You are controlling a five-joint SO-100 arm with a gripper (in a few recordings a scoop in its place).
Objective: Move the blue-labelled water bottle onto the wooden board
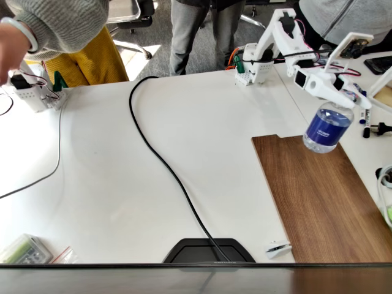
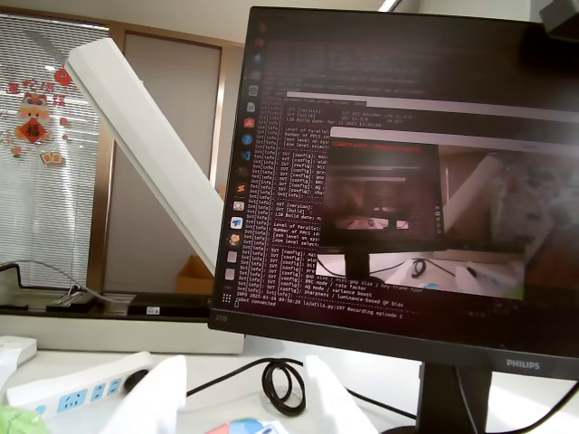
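Cut off at the right and lower edges of the fixed view: large flat dark brown walnut-grain wooden board. Hard to make out there: white two-finger end effector, fingertips lost against the bottle top, yet clamped on the cap end of the small stubby clear plastic water bottle with a dark blue label band. Held tilted above the board's far right corner, base apparently clear of the wood. Barely visible at the wrist view's bottom edge: two white fingers, a cap with blue and red marks between them. Elsewhere: white desk, long black cable snaking across it, white power strip, black monitor.
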